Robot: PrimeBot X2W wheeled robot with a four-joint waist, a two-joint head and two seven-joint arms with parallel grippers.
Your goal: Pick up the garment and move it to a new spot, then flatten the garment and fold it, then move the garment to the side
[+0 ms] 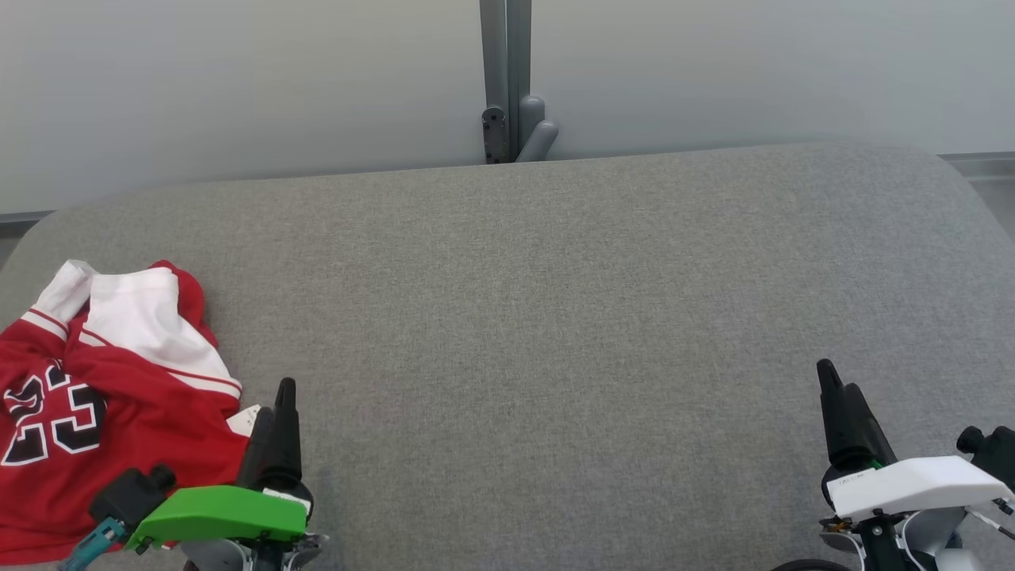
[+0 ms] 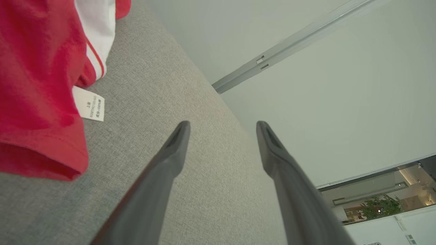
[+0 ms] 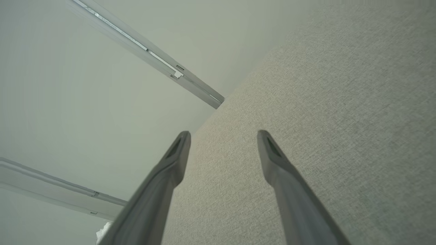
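Left end effector (image 2: 223,125) spread wide just beside the crumpled jersey (image 1: 119,412) at the counter's (image 1: 555,317) left edge; right end effector (image 3: 223,133) spread too, well apart. We may pinch one layer and drag it bunched.

The garment (image 1: 103,396) lies on the counter (image 1: 555,317) at front left. The left fingers (image 1: 284,428) are just right of it, the right fingers (image 1: 844,420) well apart at front right. A post (image 1: 506,79) stands behind.
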